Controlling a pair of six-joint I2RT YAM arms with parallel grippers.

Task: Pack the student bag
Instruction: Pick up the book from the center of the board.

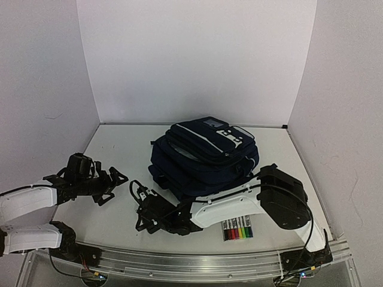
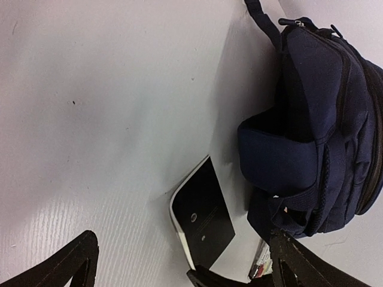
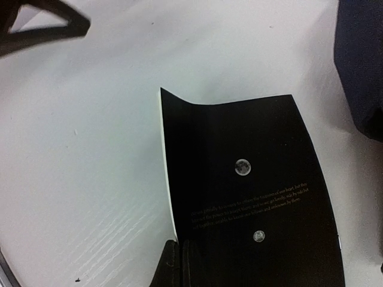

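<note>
The navy-blue student bag (image 1: 203, 156) lies in the middle of the table, its white graphic pocket toward the back; its side also shows in the left wrist view (image 2: 317, 131). My right gripper (image 1: 139, 209) reaches left across the table and is shut on the lower edge of a thin black book (image 3: 245, 191) with small moon marks, whose cover curls up off the table. The book also shows in the left wrist view (image 2: 203, 218). My left gripper (image 1: 114, 182) is open and empty, hovering just left of the book.
A pack of coloured markers (image 1: 237, 229) lies near the front edge, right of the right gripper, and shows in the left wrist view (image 2: 260, 266). White walls close in the table on three sides. A metal rail (image 1: 197, 263) runs along the front.
</note>
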